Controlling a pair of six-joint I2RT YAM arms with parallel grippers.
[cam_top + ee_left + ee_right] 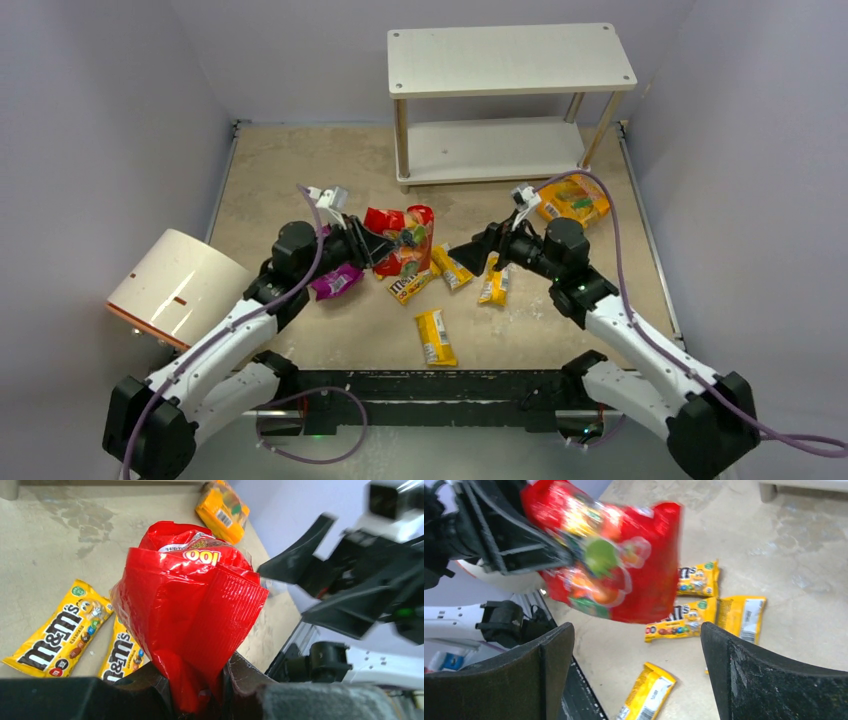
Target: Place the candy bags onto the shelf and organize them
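The left gripper (198, 696) is clamping its fingers on the bottom edge of the red pouch (190, 605), pinching the crimped seal between closed jaws, and the glossy bag is standing up out of the grip, apparently clear of the table (300, 170). In the top view, the pouch is hanging at the centre of the table, just at 3 o'clock of the left gripper.

Facing it from 3 o'clock, the right gripper (636, 630) is holding its two fingers wide apart with nothing between them, and the red pouch is filling the upper left of its wrist view.

Five yellow M&M's packets are lying on the table around and under the lifted pouch. One (412, 287) is sitting at 6 o'clock of it and a second (452, 267) and a third are lying just beside the first. A fourth (494, 280) is resting under the right arm, and a fifth (436, 336) is lying apart at 6 o'clock, nearer the arm bases.

The purple pouch (337, 283) is lying at 8 o'clock of the left gripper, partly under the arm. The orange pouch (573, 200) is lying at 2 o'clock of the right gripper, near the shelf's right legs.

The shelf (510, 60) is standing at 12 o'clock against the back wall, both white tiers bare. A white cylinder (180, 285) with an orange rim is lying at the table's 9 o'clock edge.
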